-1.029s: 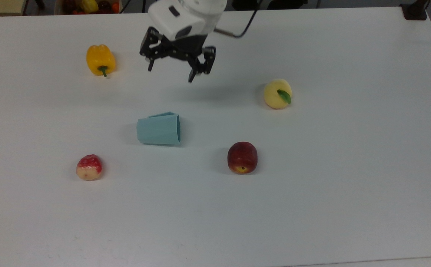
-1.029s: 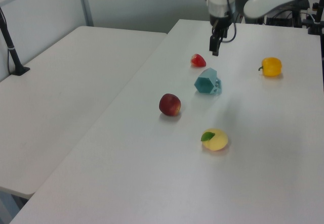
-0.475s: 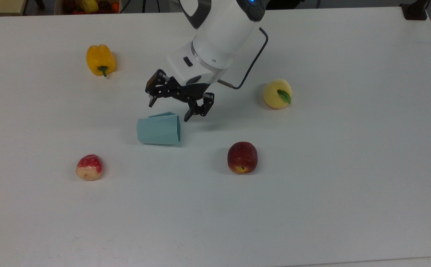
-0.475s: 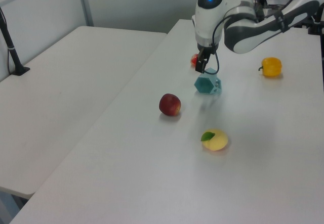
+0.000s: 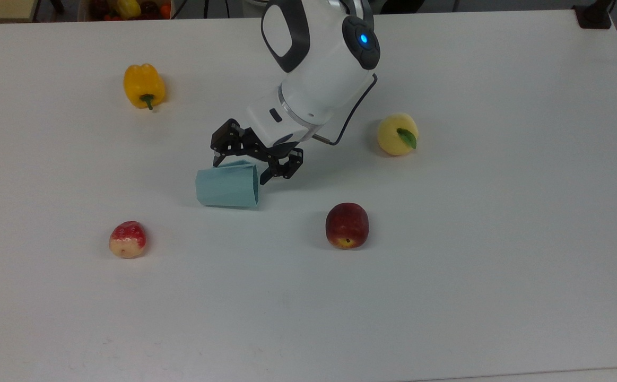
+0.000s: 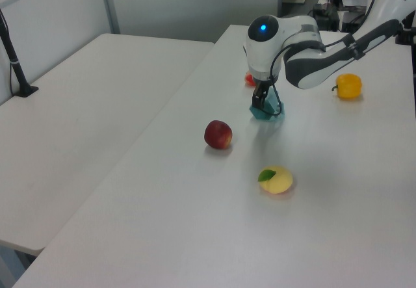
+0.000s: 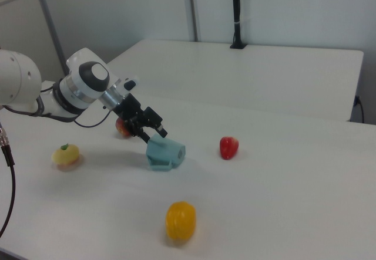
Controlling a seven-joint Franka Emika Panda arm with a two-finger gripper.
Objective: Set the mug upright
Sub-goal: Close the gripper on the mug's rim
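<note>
The gripper [image 5: 244, 167], fingers spread, straddles the rim of the toppled mug [image 5: 227, 187], apparently to grasp and right it.

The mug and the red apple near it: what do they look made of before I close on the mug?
The mug looks like matte plastic: pale blue-teal, flat faceted sides, even colour with no shine. It lies on its side by the gripper. The red apple is probably a dummy fruit with a dull, foam-like or plastic skin; its finish shows little gloss, though real fruit cannot be ruled out.
</note>
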